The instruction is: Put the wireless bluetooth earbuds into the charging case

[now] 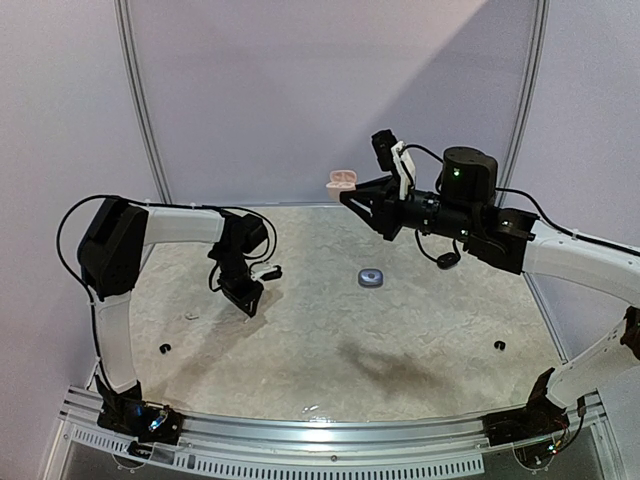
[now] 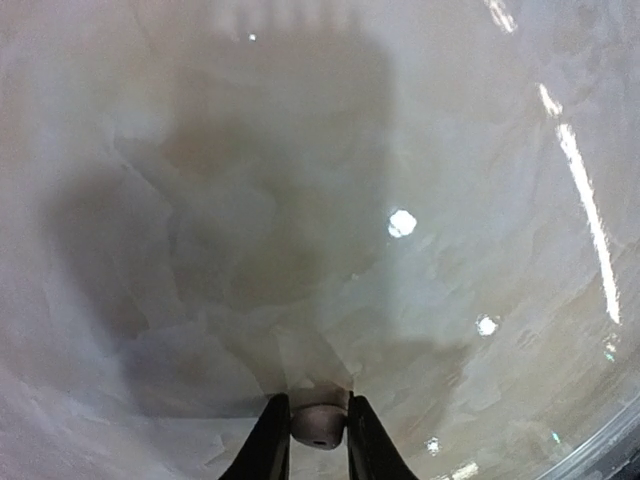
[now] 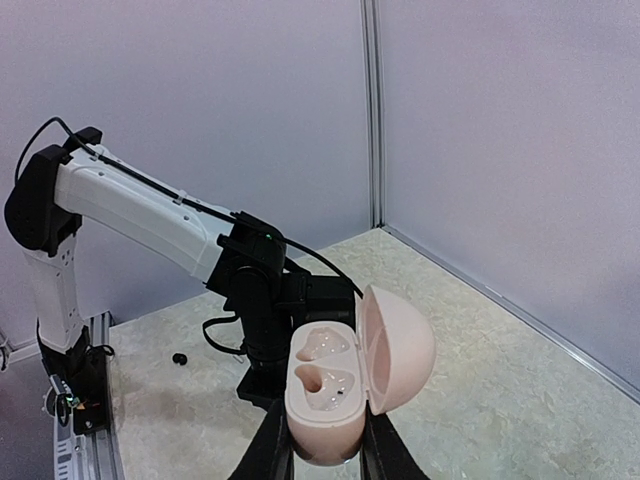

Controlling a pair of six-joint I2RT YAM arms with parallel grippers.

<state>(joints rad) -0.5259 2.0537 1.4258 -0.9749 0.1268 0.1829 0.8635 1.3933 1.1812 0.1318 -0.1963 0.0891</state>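
The grey earbud (image 2: 318, 425) sits pinched in my left jaws, low at the worktop (image 2: 400, 150); the pink case (image 3: 322, 425), lid (image 3: 400, 350) open, is gripped in my right jaws, raised well apart. I should lift gently, line the bud with a cradle (image 3: 322, 380), and seat it unforced.

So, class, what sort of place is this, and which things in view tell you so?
Probably a robotics test cell: left arm and right arm bolted along a rail, plain panel walls enclosing the table, and the right gripper holding an open pink charging case.
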